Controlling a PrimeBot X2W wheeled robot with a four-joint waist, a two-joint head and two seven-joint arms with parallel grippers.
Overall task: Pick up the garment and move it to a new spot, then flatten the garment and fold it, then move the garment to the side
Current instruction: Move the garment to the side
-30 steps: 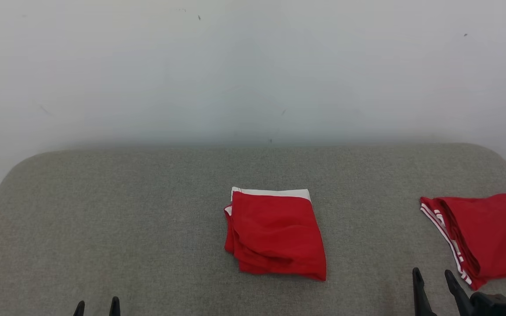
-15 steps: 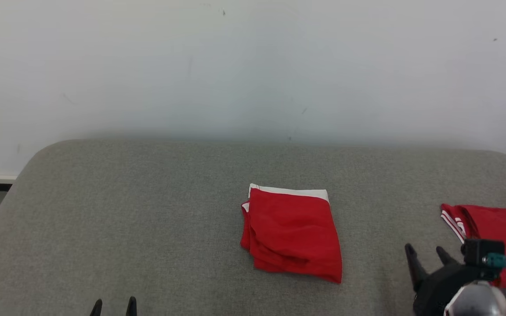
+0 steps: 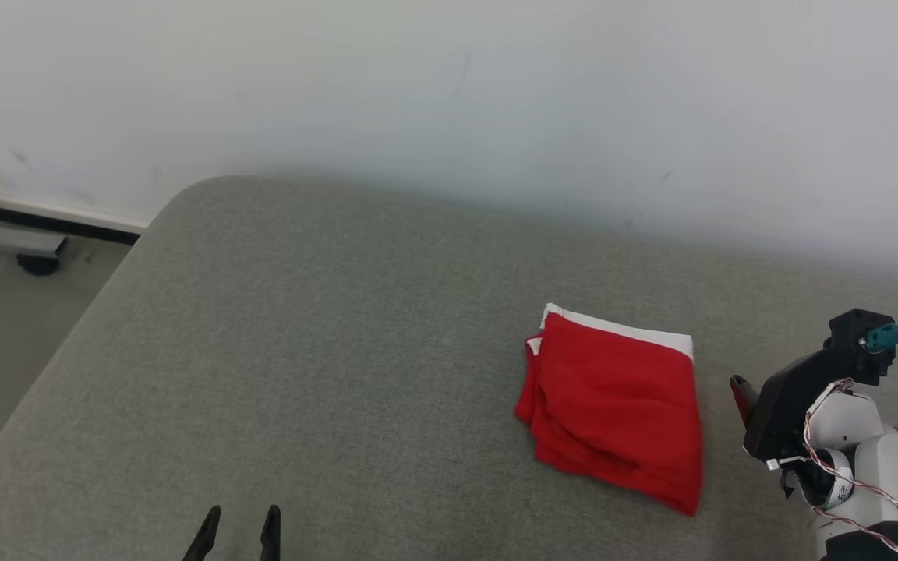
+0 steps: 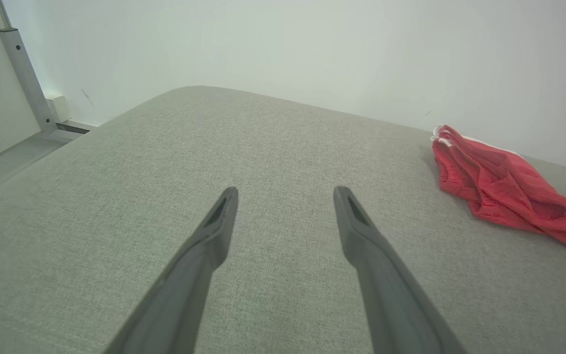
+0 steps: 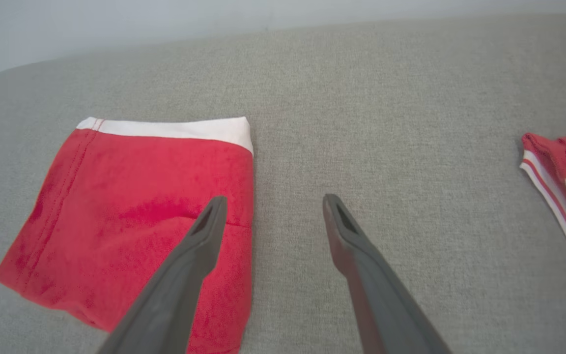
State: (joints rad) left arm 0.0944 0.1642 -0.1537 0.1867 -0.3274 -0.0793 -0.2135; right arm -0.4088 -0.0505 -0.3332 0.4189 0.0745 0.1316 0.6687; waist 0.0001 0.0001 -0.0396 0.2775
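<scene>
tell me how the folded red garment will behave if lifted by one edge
Probably floppy: the folded red garment shows loose stacked layers at its left edge, so lifting one edge would likely unfold it. Pushed, it may bunch rather than slide, since the grey cushion looks coarse.

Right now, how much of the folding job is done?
Nearly all, it seems. The red garment already lies folded on the grey cushion. Nothing is held: the left pincer and right pincer are both open, the right one by the garment's edge. Moving it aside looks left.

Spread left pincer over grey cushion, red garment aside
</scene>
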